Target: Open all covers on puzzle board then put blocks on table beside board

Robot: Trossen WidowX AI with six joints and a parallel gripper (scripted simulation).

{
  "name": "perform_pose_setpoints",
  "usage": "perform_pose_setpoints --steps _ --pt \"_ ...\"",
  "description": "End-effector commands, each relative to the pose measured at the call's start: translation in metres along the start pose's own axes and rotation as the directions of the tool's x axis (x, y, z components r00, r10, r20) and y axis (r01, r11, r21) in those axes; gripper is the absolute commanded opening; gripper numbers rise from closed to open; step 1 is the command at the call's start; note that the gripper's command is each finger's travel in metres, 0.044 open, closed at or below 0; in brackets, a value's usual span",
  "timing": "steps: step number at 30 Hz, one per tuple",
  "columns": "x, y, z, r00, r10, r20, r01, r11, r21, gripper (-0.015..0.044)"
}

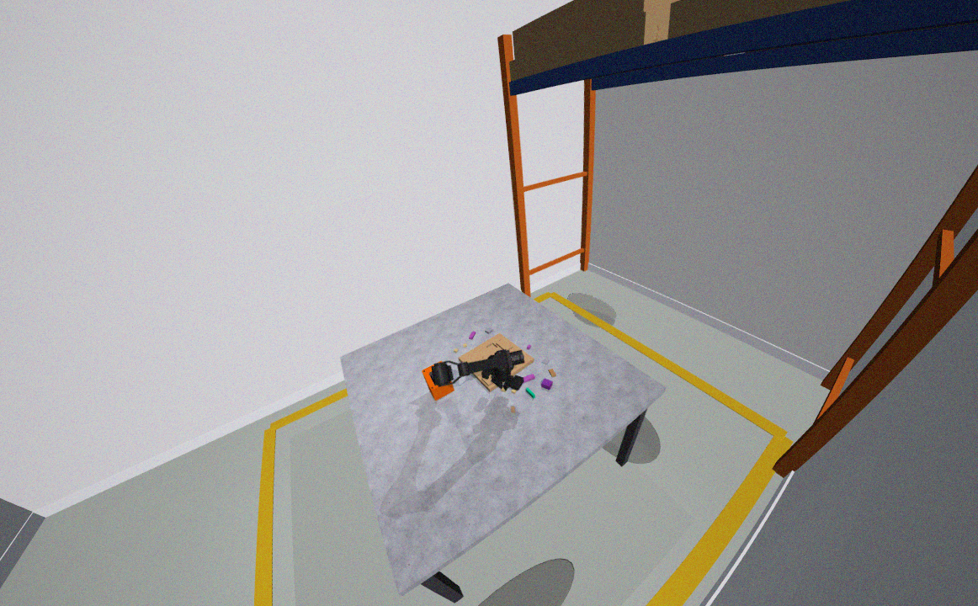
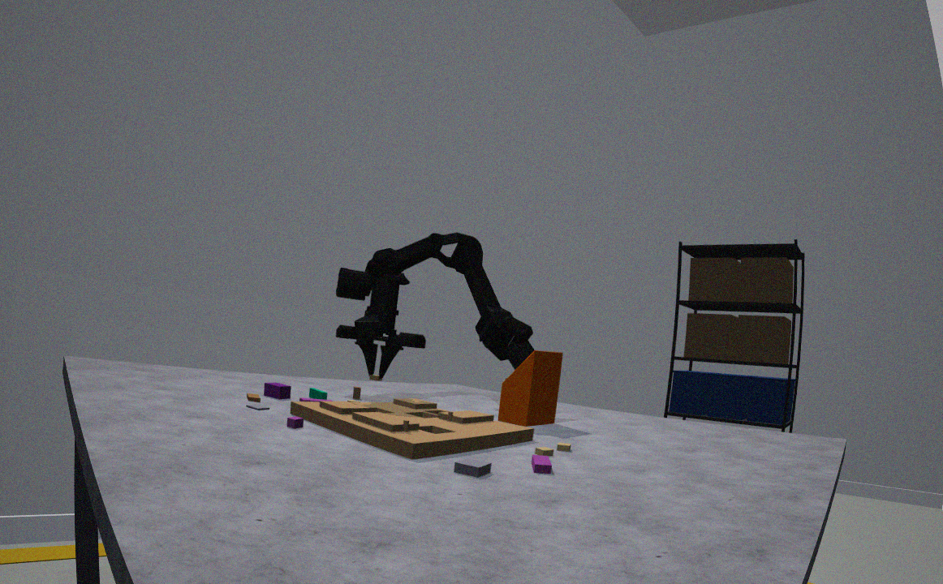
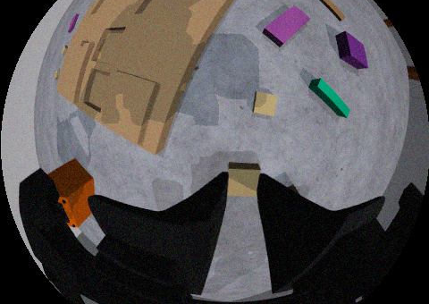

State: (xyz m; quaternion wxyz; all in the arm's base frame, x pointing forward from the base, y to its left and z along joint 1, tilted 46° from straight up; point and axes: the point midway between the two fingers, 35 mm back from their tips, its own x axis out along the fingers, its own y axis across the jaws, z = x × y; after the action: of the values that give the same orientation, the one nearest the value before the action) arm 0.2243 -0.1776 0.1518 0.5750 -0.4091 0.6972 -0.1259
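Note:
My gripper (image 2: 376, 375) (image 3: 242, 179) is shut on a tan block and holds it above the table, off the board's corner. The wooden board (image 1: 486, 346) (image 2: 475, 441) (image 3: 210, 13) lies flat. Several raised covers show on it, such as one cover (image 2: 386, 419), and open wells show beside some. Whether each cover is fully open I cannot tell. Beside the board lie a magenta block (image 3: 286, 25), a purple block (image 3: 356, 51) (image 2: 277, 390), a green block (image 3: 331, 99) (image 2: 317, 393) and a small tan block (image 3: 266, 104). A brown block (image 2: 356, 392) stands farther off.
On the board's other side lie a grey angled piece (image 2: 471, 469), a magenta piece (image 2: 540, 465) and two small yellow pieces. A small purple cube (image 2: 294, 422) lies by the board's edge. The orange arm base (image 2: 533, 392) (image 1: 438, 388) stands close to the board.

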Motion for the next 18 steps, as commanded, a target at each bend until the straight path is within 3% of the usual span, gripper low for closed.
perform_pose_setpoints --steps 1,18 --pt "0.009 0.003 0.000 1.000 0.009 -0.004 -0.009 1.000 -0.009 0.0080" --pt "0.037 0.002 -0.003 1.000 0.003 -0.006 -0.003 1.000 -0.010 0.0080"
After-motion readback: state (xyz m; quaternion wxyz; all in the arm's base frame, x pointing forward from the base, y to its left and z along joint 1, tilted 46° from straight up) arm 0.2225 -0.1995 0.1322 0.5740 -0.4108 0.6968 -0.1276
